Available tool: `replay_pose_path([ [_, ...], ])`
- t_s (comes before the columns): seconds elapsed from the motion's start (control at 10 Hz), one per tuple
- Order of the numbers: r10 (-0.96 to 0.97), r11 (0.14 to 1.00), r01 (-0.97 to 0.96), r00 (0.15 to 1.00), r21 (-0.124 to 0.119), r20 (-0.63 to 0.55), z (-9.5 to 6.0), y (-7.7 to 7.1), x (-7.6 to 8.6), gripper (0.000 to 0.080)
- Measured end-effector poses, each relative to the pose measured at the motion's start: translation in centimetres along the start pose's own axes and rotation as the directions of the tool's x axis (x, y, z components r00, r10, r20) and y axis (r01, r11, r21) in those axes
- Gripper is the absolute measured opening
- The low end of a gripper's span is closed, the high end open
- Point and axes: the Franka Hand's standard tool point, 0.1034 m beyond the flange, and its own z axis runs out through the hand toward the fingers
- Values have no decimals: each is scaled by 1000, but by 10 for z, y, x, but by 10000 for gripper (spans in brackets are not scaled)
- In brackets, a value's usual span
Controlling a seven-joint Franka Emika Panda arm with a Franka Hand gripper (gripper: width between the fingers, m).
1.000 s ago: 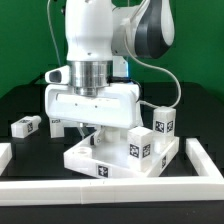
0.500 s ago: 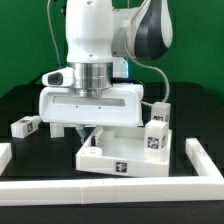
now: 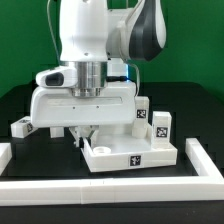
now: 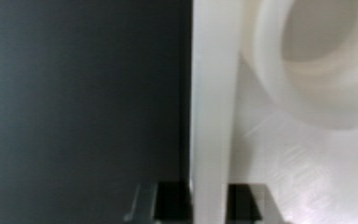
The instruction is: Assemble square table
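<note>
Exterior view: the table top (image 3: 132, 155) lies flat at lower centre of the frame, just inside the border wall (image 3: 110, 183). The gripper (image 3: 86, 138) comes straight down on the top's edge toward the exterior view's left, so the top stretches away from the tool toward the exterior view's right. The fingers show below the wide hand body, nearly closed on the top's edge. A loose leg (image 3: 22, 127) lies at mid-left, well apart from the top. A second leg (image 3: 160, 128) stands at mid-right, close by the top's far corner; contact can't be told.

Wrist view: the rim (image 4: 211, 100) runs lengthwise thru the frame, btwn the two fingertips (image 4: 169, 203). The jaws are narrow, one pad each side of the rim w/ no visible gap, so it looks clamped. A round corner socket (image 4: 327, 50) lies on the rim's inner side and the black table surface (image 4: 69, 100) on the outer. Judgement: any drag or turn pivots about this edge grip, w/ most of the top's bulk off to one side.
</note>
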Motion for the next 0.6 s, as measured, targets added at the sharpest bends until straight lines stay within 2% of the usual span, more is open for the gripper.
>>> replay_pose_path([
  [0.1, -66, 998, 66, 998, -2, 2, 1, 0, 4, 59],
  [0.2, -166, 986, 166, 986, -2, 4, 3, -1, 19, 59],
  [0.4, -447, 895, 447, 895, 8, -5, 8, 3, 60, 64],
  [0.6, -488, 873, 488, 873, -2, -7, 7, 6, 55, 64],
])
